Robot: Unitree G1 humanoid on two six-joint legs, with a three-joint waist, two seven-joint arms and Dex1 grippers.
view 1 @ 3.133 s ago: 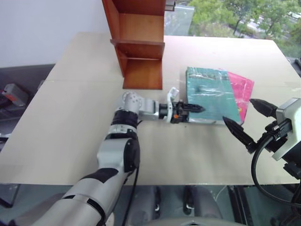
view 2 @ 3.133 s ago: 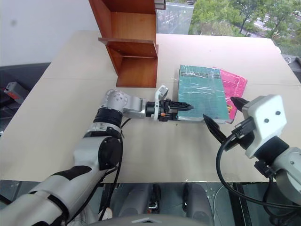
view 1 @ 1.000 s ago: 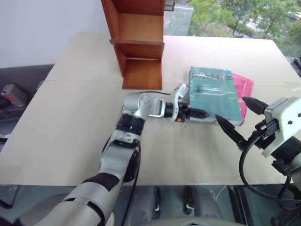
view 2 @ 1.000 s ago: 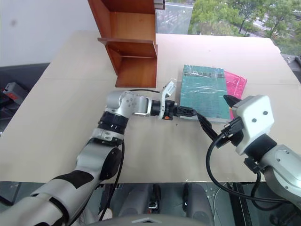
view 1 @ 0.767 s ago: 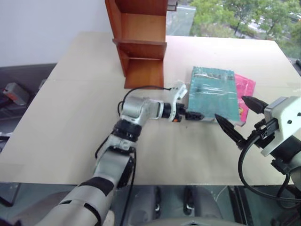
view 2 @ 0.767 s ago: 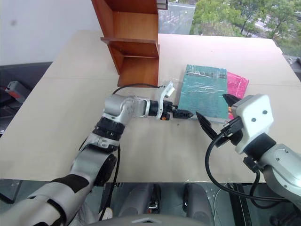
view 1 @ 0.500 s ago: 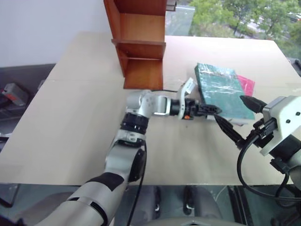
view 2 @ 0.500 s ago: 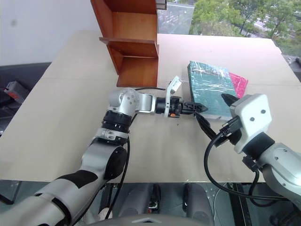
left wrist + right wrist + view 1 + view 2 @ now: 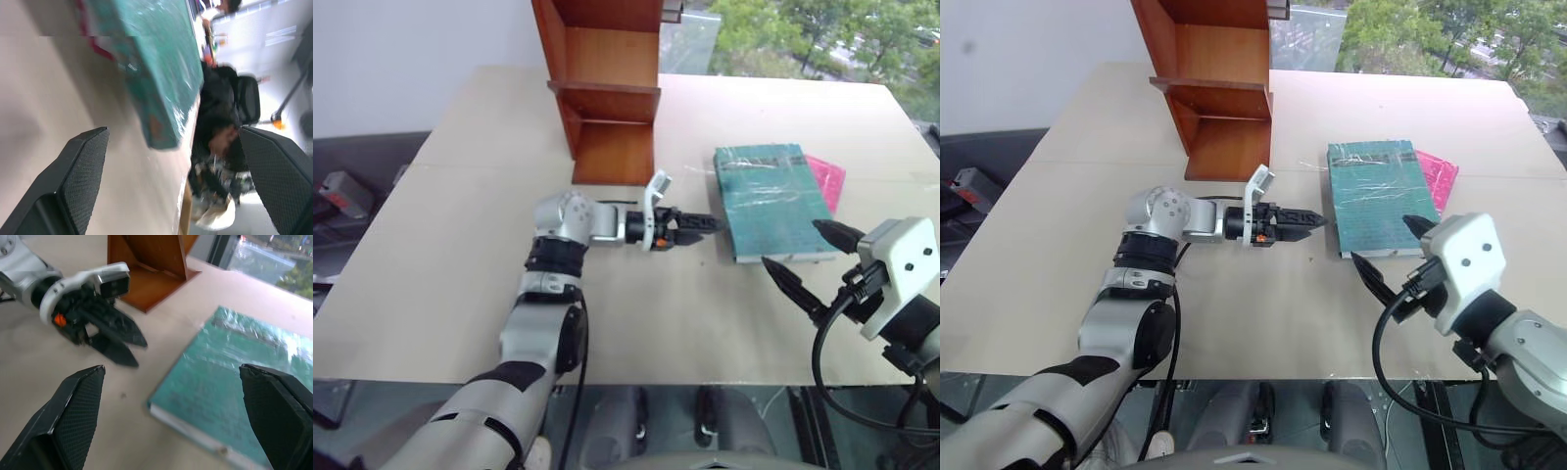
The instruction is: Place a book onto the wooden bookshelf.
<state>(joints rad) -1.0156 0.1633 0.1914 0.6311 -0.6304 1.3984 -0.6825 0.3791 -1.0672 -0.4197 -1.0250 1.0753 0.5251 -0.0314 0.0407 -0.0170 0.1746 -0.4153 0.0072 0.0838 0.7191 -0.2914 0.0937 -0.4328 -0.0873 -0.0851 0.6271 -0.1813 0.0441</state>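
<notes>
The book [image 9: 771, 201] lies flat on the counter [image 9: 460, 245], long axis running away from the robot, well right of the wooden bookshelf [image 9: 607, 88]. The left pincer [image 9: 700, 224], spread wide and empty, points at its left edge, nearer; the right pincer [image 9: 808, 266], equally open, hovers by its near end.

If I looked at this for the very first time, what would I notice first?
Probably the big shiny teal book lying flat on the tan table, with a pink book peeking out from under its right side. Two open black robot grippers are near it: the left gripper beside its edge, the right gripper at its near corner. The tall reddish-brown wooden bookshelf stands farther back on the table.
</notes>
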